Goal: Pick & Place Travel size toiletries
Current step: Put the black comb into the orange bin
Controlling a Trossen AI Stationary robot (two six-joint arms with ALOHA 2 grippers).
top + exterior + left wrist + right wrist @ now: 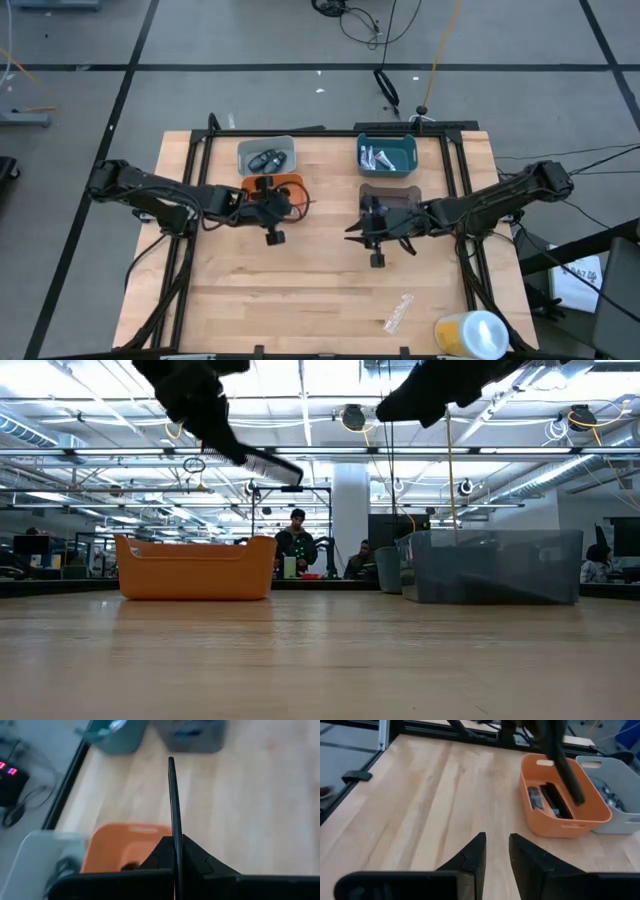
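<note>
We look down on a wooden bench [300, 260] with four small bins along its far edge: grey [266, 156], teal [387, 154], orange [275, 188] and dark grey [390, 193]. The left claw [176, 865] hangs above the orange bin, clamped on a thin black comb [173, 810] that juts out past its fingers. Two more black sticks [551, 800] lie inside the orange bin. The grey bin holds dark oval pieces [266, 159]; the teal bin holds silvery tubes [378, 157]. The right claw [496, 851] hovers by the dark grey bin, fingers slightly apart, holding nothing. A clear wrapper [399, 312] and a yellow cylinder [470, 333] lie near the front right corner.
</note>
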